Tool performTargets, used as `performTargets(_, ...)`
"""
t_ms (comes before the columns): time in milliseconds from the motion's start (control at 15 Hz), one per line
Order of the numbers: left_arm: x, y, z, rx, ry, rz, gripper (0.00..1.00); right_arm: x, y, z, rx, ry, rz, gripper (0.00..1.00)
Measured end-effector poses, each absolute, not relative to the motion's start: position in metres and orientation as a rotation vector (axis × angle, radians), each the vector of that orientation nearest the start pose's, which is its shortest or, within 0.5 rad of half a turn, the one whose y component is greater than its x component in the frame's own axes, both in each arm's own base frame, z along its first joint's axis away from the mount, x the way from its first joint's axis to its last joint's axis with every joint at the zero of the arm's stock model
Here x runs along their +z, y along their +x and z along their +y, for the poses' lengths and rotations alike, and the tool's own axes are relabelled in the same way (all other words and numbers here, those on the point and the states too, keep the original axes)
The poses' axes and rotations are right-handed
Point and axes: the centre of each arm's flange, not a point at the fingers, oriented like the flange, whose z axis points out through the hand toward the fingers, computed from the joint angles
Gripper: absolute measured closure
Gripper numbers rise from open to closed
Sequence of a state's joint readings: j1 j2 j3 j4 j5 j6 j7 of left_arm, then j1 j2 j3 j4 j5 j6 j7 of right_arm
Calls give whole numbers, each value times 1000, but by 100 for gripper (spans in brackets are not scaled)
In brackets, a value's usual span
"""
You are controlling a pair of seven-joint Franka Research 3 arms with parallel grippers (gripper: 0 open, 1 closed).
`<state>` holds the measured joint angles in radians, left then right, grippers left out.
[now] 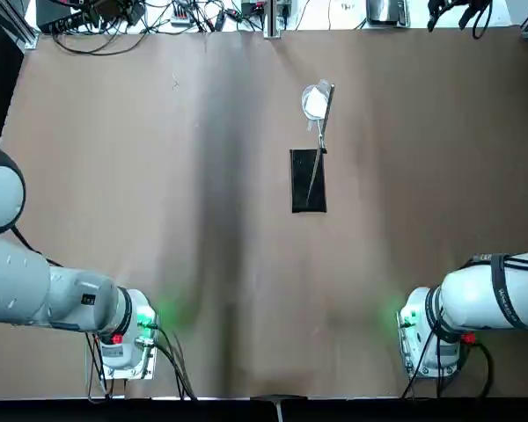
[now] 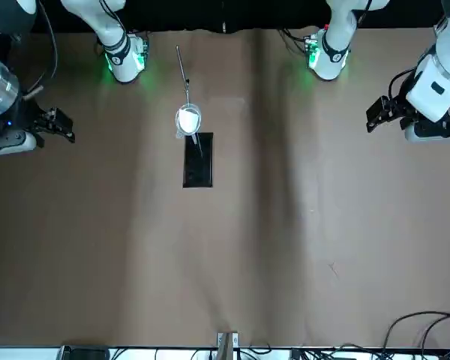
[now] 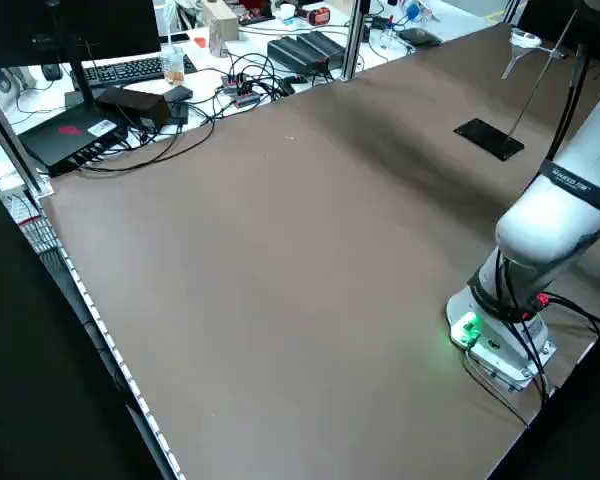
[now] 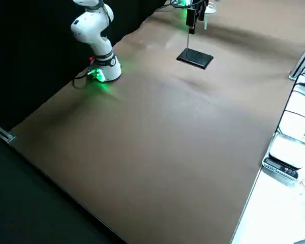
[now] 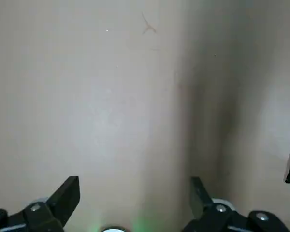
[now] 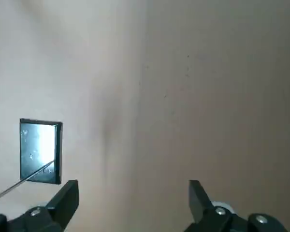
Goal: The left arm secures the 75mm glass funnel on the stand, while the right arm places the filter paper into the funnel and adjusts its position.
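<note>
Evidently the filter paper (image 2: 188,121) sits in the stand's (image 1: 308,189) funnel (image 4: 210,9), so left gripper (image 5: 135,178) and right gripper (image 6: 134,181) hang aside, jaws wide.

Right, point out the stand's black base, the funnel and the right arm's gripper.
Black base (image 1: 308,186): top view, on its flat upper face.
Funnel (image 2: 188,119): front view, on its wide mouth, white paper inside.
Right gripper (image 6: 134,205): right wrist view, midway between its parted fingertips.

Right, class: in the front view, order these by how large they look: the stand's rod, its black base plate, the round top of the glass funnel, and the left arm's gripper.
1. left gripper
2. black base plate
3. glass funnel's round top
4. rod
</note>
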<state>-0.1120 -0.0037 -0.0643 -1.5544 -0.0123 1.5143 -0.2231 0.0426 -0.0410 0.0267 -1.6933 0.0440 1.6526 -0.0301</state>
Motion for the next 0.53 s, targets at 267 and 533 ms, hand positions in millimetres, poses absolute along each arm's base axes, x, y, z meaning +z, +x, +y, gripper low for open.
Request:
performTargets(267,630,539,-97,57,-3145,-73,0,606,547,40,-60,-3095,-140,0)
performTargets(533,631,539,-97,53,-3146,-73,0,606,547,39,-61,-3095,-138,0)
